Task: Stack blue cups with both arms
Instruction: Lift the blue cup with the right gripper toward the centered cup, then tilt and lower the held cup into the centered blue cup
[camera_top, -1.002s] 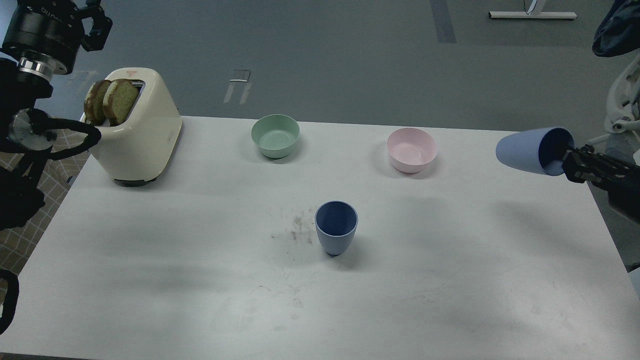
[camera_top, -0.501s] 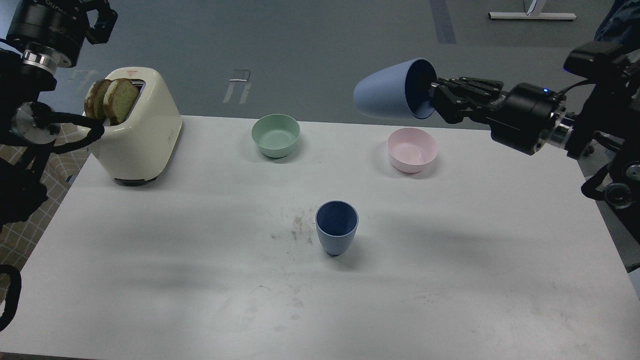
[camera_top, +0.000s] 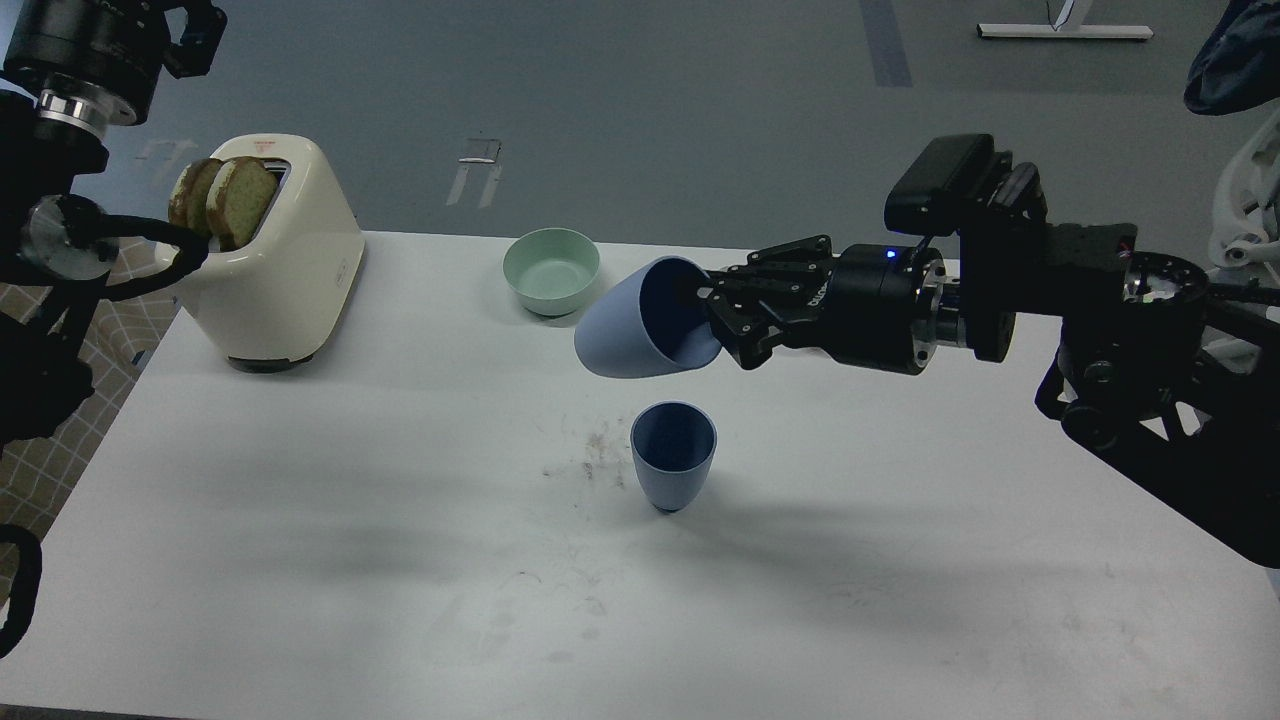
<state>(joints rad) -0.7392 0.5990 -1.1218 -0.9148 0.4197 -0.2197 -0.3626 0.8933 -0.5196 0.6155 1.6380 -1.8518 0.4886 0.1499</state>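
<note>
One blue cup (camera_top: 673, 458) stands upright on the white table (camera_top: 300, 520) near its middle. My right gripper (camera_top: 716, 322) is shut on the rim of the second blue cup (camera_top: 630, 330). It holds that cup in the air, tipped on its side with the base pointing left, just above and slightly left of the standing cup. The two cups are apart. My left gripper (camera_top: 193, 27) is high at the far left corner, above the toaster, partly cut off by the view's edge. Its fingers cannot be told apart.
A cream toaster (camera_top: 285, 255) with two bread slices (camera_top: 222, 200) stands at the back left. A mint-green bowl (camera_top: 551, 268) sits at the back centre. My right arm (camera_top: 1050, 290) spans the right side and hides the pink bowl. Grey floor lies beyond the table.
My right arm has swung left and slightly up from the right edge with the blue cup, bringing it over the standing cup. The left arm has barely moved.
</note>
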